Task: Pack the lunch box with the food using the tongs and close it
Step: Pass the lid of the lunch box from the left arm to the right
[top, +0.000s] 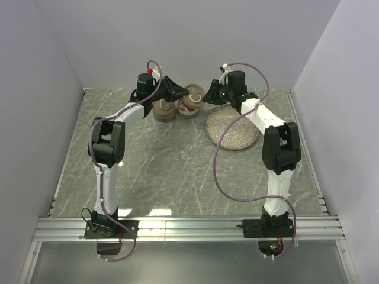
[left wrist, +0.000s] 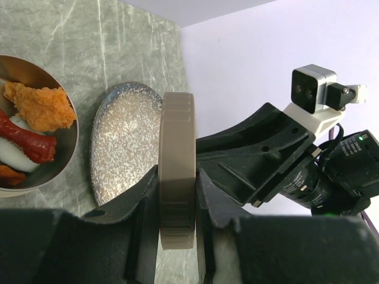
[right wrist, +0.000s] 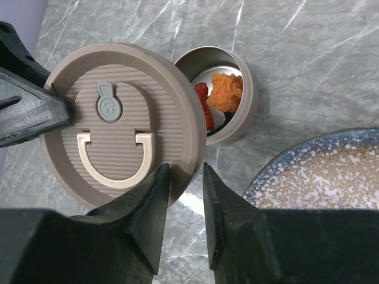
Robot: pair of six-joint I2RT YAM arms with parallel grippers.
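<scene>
The food (right wrist: pixel 226 92), an orange crumbed piece and red bits among pale ones, lies in the open steel bowl of the lunch box (right wrist: pixel 250 89). The box stands on the bench (top: pixel 166 165) just left of the speckled plate (right wrist: pixel 331 171). The box's round lid (right wrist: pixel 118 118) is held up just beside the bowl, probably to be steadied or passed across before it goes on. The left claw (left wrist: pixel 176 180) is clamped across the lid's thickness. The right claw (right wrist: pixel 185 177) has its jaws narrowly apart at the lid's rim, and I cannot tell whether it pinches. The tongs are not in view.
</scene>
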